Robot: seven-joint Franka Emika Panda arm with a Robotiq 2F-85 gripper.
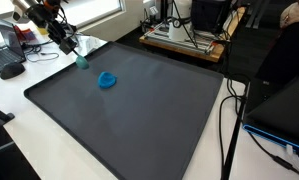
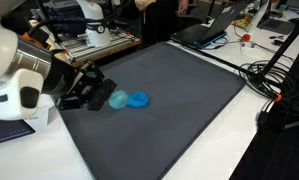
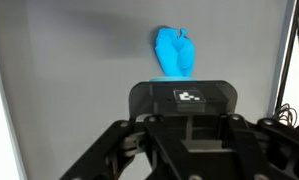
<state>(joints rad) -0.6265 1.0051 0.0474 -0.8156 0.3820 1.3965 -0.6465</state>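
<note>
Teal piece point(image 1: 81, 60): near a corner of the dark mat point(image 1: 149, 120), just beyond the tips of the end effector point(image 1: 74, 50) and, by the look of both exterior views, on the end of a thin dark handle pinched between them. End effector closed down onto the handle, with no gap visible beside it. The piece hangs well above the mat. Blue piece point(image 1: 107, 80): loose on the mat, lower than the teal one and apart from the fingertips. Mat itself spread across a white worktop point(image 2: 219, 160), with cables point(image 2: 274, 85) lying off one edge, well apart from the grip. Judged from this: hold the squeeze even and move slowly, since a tool held by its handle can twist or slip out. Keep the wrist level so the handle stays square in the grip. Steer clear of the blue piece, which could be nudged by a careless sweep low over the mat. The fingertips are well clear of the mat, with no risk of dragging or snagging its surface.
</note>
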